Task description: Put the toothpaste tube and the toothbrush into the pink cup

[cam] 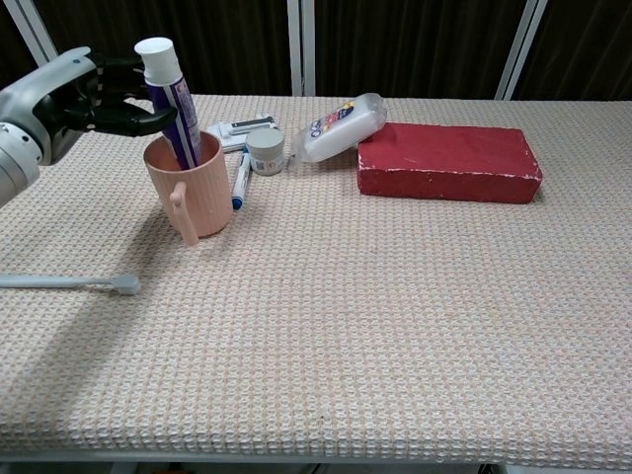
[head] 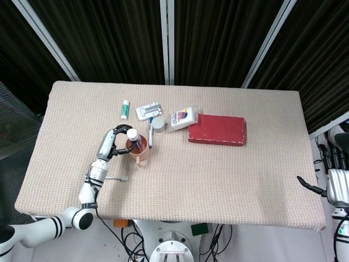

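Purple-and-white toothpaste tube (cam: 174,99) with white cap up, standing tilted inside ribbed pink cup (cam: 192,186), left hand (cam: 87,92) grasping it, pale toothbrush (cam: 69,282) flat on table, right hand (head: 337,183) fingers spread, holding nothing.
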